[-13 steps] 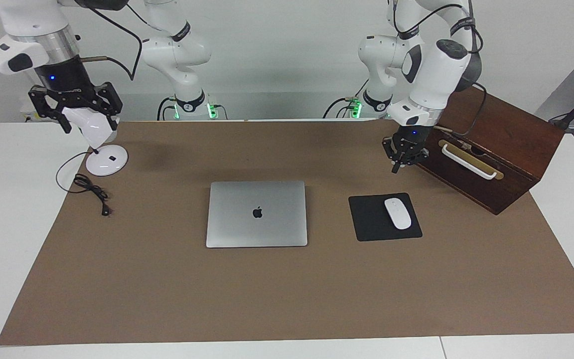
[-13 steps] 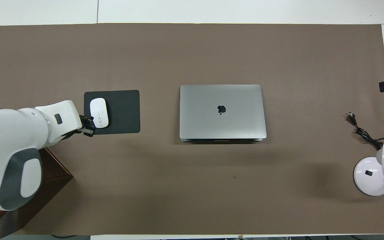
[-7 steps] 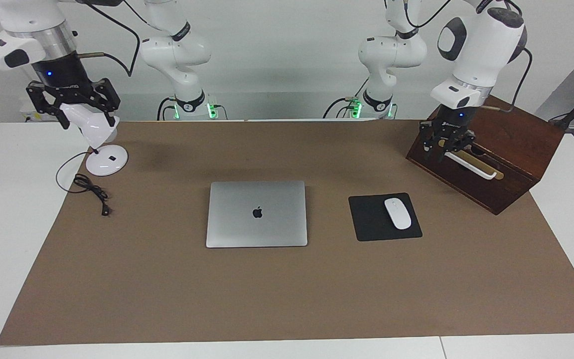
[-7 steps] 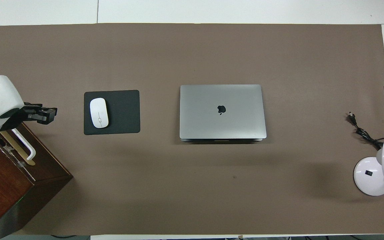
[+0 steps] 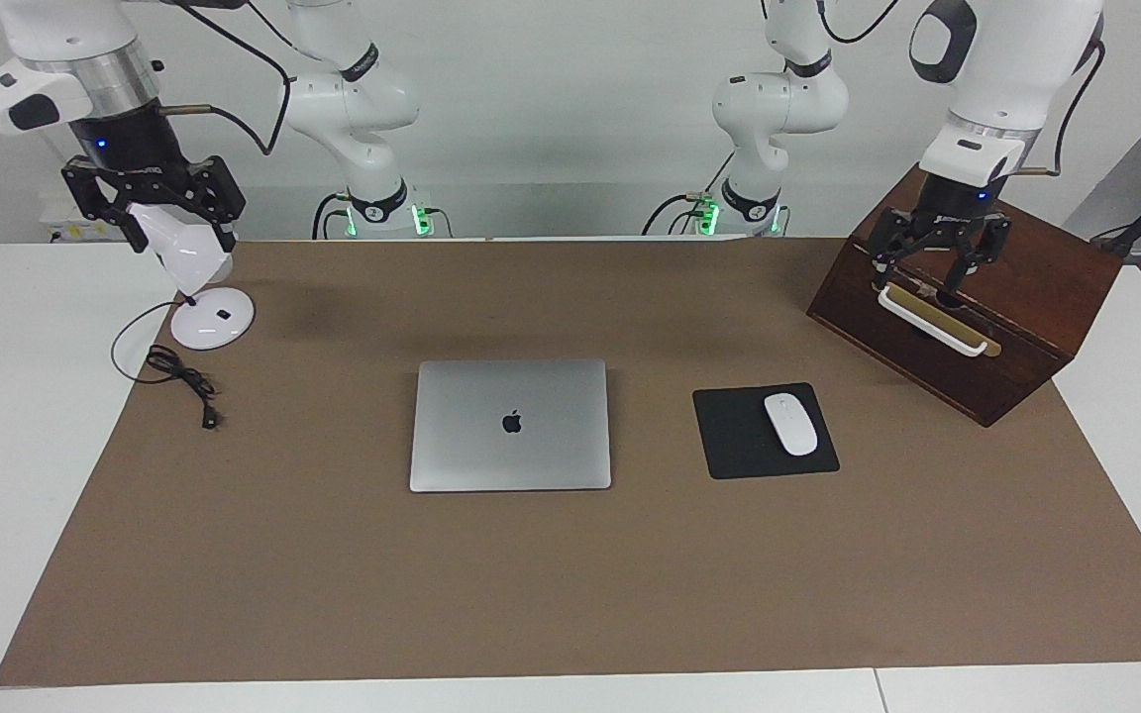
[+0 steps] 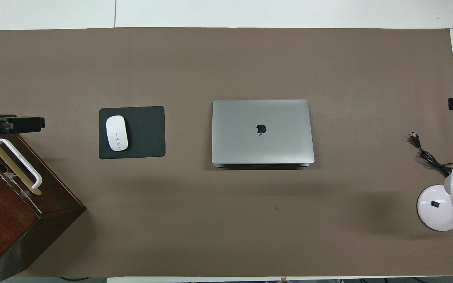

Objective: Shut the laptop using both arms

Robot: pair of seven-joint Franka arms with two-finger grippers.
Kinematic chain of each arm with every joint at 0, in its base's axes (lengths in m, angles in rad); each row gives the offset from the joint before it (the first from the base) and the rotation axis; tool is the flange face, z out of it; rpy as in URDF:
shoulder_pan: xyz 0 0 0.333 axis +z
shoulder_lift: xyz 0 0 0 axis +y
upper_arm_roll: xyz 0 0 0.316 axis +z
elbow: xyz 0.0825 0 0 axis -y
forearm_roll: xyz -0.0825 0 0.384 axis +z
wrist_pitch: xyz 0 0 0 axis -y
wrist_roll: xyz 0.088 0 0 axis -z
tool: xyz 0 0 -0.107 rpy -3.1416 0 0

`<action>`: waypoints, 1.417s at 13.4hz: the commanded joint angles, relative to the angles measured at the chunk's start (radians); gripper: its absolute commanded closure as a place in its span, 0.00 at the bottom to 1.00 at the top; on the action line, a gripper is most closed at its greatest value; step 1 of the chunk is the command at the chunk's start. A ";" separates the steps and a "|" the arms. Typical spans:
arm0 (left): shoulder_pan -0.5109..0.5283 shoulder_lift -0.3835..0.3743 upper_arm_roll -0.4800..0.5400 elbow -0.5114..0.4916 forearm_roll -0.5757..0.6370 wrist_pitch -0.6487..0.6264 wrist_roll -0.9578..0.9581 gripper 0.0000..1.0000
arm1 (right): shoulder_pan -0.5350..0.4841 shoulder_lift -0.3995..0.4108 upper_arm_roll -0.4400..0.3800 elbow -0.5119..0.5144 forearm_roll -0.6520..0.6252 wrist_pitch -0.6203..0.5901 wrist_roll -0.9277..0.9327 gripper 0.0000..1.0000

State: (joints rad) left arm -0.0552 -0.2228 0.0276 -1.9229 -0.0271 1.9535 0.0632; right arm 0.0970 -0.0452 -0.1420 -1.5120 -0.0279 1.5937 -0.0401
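Note:
The silver-grey laptop (image 5: 510,424) lies shut and flat in the middle of the brown mat, apple logo up; it also shows in the overhead view (image 6: 262,132). My left gripper (image 5: 939,265) hangs open and empty in the air over the wooden box (image 5: 967,297), well away from the laptop; only its tip (image 6: 16,124) shows in the overhead view. My right gripper (image 5: 156,216) is open and empty, raised over the white desk lamp (image 5: 202,297) at the right arm's end of the table.
A black mouse pad (image 5: 765,432) with a white mouse (image 5: 790,424) lies beside the laptop toward the left arm's end. The box has a white handle (image 5: 930,320). The lamp's black cord (image 5: 179,376) trails on the mat.
My left gripper rose and swung from beside the mouse pad to over the wooden box. My right gripper barely shifted over the lamp. The laptop did not move.

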 commanded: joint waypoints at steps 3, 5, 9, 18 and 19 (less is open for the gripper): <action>0.074 0.026 -0.011 0.165 0.015 -0.158 -0.065 0.00 | -0.016 -0.024 0.018 -0.022 0.010 -0.009 0.019 0.00; 0.074 0.057 -0.012 0.229 0.012 -0.215 -0.074 0.00 | -0.014 -0.022 0.018 -0.022 0.010 -0.014 0.019 0.00; 0.055 0.063 -0.024 0.237 -0.019 -0.217 -0.207 0.00 | -0.014 -0.024 0.018 -0.022 0.010 -0.018 0.019 0.00; 0.041 0.063 -0.026 0.211 -0.011 -0.229 -0.207 0.00 | -0.014 -0.027 0.018 -0.017 0.010 -0.159 0.017 0.00; 0.041 0.063 -0.026 0.211 -0.011 -0.238 -0.207 0.00 | -0.013 -0.027 0.019 -0.017 0.010 -0.172 0.017 0.00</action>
State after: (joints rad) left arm 0.0003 -0.1601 -0.0090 -1.7208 -0.0358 1.7481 -0.1285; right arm 0.0970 -0.0524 -0.1369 -1.5120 -0.0279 1.4462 -0.0341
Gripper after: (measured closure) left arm 0.000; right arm 0.000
